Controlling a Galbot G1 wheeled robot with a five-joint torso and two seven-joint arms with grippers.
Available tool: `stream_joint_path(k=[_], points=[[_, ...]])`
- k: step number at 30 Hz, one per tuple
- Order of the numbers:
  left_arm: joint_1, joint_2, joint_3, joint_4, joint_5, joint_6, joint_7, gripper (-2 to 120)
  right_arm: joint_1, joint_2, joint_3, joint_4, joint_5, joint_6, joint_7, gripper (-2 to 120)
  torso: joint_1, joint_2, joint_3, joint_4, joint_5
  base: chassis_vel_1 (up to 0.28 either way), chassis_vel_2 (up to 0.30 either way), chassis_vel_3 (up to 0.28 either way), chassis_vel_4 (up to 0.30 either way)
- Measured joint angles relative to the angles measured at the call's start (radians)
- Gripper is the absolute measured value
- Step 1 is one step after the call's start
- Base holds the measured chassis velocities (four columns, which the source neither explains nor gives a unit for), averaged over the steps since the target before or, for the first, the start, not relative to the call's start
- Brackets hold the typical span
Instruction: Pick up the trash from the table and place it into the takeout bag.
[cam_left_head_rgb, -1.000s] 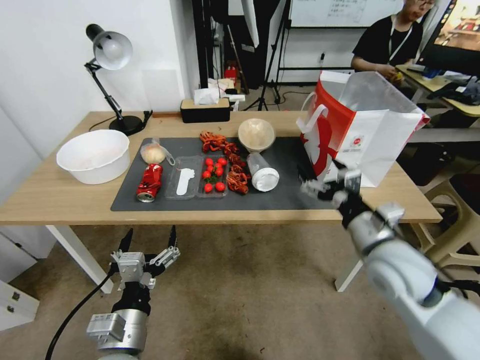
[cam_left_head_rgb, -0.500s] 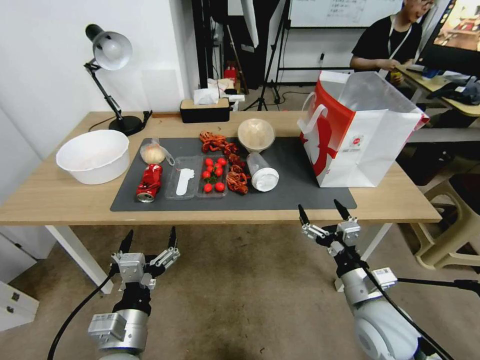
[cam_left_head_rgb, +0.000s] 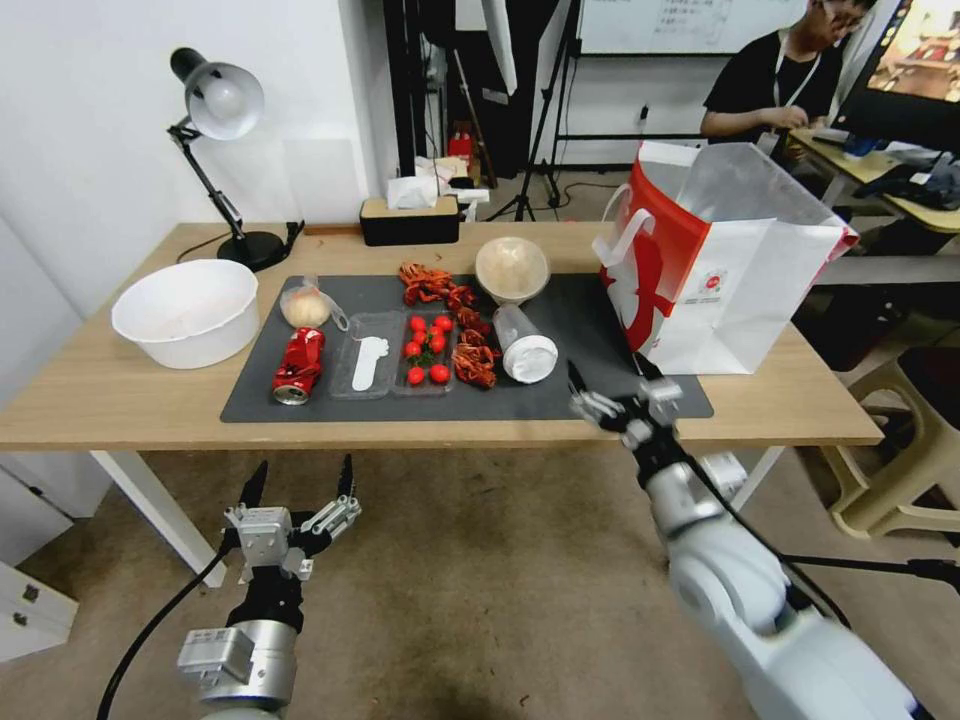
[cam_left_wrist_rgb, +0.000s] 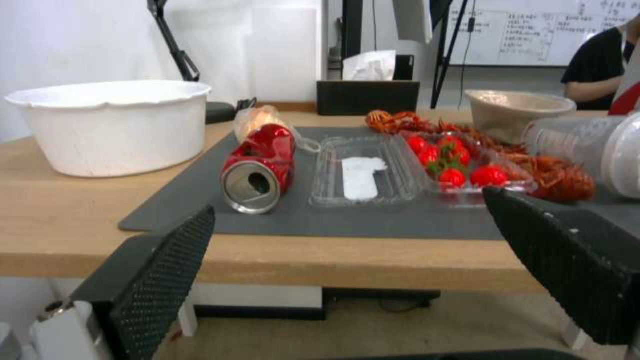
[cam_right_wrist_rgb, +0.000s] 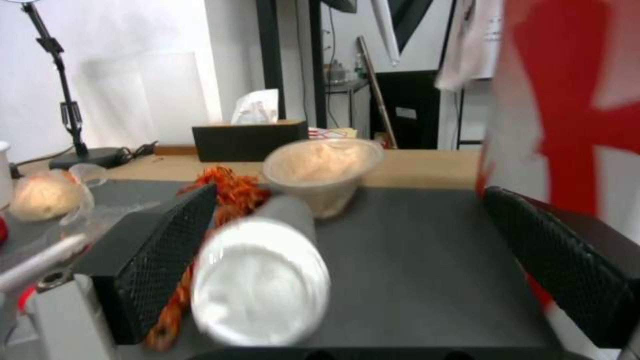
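On the table (cam_left_head_rgb: 120, 400) the trash lies on a dark mat: a crushed red can (cam_left_head_rgb: 299, 365) (cam_left_wrist_rgb: 260, 167), a clear bag with a beige lump (cam_left_head_rgb: 305, 308) (cam_right_wrist_rgb: 40, 197), a round open bowl (cam_left_head_rgb: 512, 268) (cam_right_wrist_rgb: 323, 167), and a clear cup with a white lid (cam_left_head_rgb: 525, 345) (cam_right_wrist_rgb: 263, 280) on its side. The takeout bag (cam_left_head_rgb: 715, 260) (cam_right_wrist_rgb: 580, 100) stands open at the mat's right end. My right gripper (cam_left_head_rgb: 606, 368) (cam_right_wrist_rgb: 352, 194) is open over the mat's front edge, just right of the cup. My left gripper (cam_left_head_rgb: 298, 480) (cam_left_wrist_rgb: 350, 205) is open in front of the table's front edge, facing the can.
A clear tray (cam_left_head_rgb: 375, 365) with cherry tomatoes (cam_left_head_rgb: 428, 350) and red crayfish shells (cam_left_head_rgb: 472, 350) lies mid-mat. A white basin (cam_left_head_rgb: 186, 312) sits at the left, a desk lamp (cam_left_head_rgb: 220, 100) and tissue box (cam_left_head_rgb: 410, 220) at the back. A chair (cam_left_head_rgb: 920, 440) stands to the right.
My right gripper dropped from beside the takeout bag and shifted a little left to the mat's front edge near the cup. The left arm stayed still.
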Motion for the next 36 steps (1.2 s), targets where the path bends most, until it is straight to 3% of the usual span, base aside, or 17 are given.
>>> stream_joint_path(k=[4, 15, 23, 36], points=[[0.002, -0.006, -0.001, -0.007, 0.002, 0.001, 0.0, 100, 0.065, 0.013, -0.037, -0.019, 0.01, -0.045, 0.021, 100, 0.0, 0.0, 0.0, -0.0001, 0.0002, 0.0, 0.0, 0.0, 0.0], [0.013, -0.008, -0.009, -0.016, 0.007, 0.001, 0.001, 100, 0.338, 0.073, -0.196, -0.178, 0.112, -0.292, 0.148, 100, 0.0, 0.0, 0.0, -0.0002, 0.0, 0.0, 0.0, 0.0, 0.0], [0.015, -0.012, -0.018, -0.019, 0.007, -0.001, -0.001, 100, 0.388, 0.11, -0.229, -0.244, 0.13, -0.367, 0.162, 100, 0.0, 0.0, 0.0, -0.0003, 0.0001, 0.0, 0.0, 0.0, 0.0], [0.005, -0.018, -0.016, -0.022, 0.002, 0.003, -0.003, 100, 0.367, 0.118, -0.224, -0.253, 0.141, -0.402, 0.146, 100, 0.0, 0.0, 0.0, -0.0003, 0.0002, 0.0, 0.0, 0.0, 0.0]])
